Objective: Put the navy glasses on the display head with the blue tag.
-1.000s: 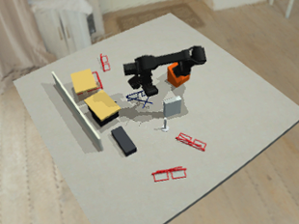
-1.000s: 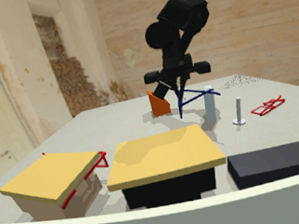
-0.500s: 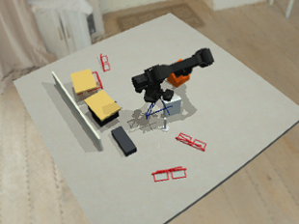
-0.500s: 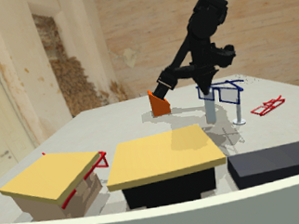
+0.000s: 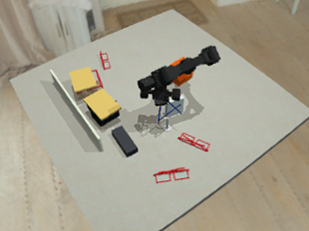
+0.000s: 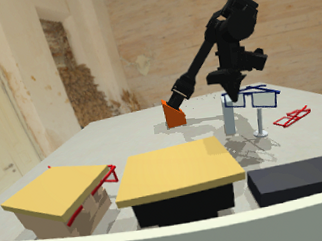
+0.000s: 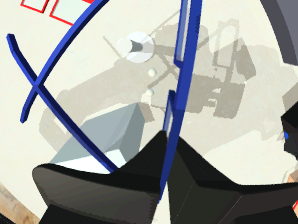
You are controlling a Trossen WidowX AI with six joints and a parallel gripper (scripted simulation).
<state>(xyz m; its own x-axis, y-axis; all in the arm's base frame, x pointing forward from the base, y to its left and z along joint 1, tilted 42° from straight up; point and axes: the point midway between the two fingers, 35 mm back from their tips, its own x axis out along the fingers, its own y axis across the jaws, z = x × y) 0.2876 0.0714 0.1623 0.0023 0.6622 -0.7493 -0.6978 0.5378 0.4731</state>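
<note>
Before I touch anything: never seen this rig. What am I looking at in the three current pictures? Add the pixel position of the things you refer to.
One black robot arm with six joints stands on an orange base (image 5: 180, 78) (image 6: 175, 116). Its two-fingered gripper (image 5: 160, 103) (image 6: 234, 100) (image 7: 165, 136) is closed on the navy glasses (image 5: 172, 108) (image 6: 262, 90) (image 7: 191, 60), holding them above the table by the front frame.

The top picture looks down on the whole table (image 5: 253, 101) (image 6: 128, 131). The exterior one looks across it from behind a pale upright panel (image 5: 76, 110) (image 6: 170, 239). The wrist one looks past the fingers.

Also on the table: two yellow-topped blocks, a dark flat block (image 5: 125, 141) (image 6: 299, 178), a grey upright block, a small post on a round foot and several red glasses frames. I can't make out a blue tag.
</note>
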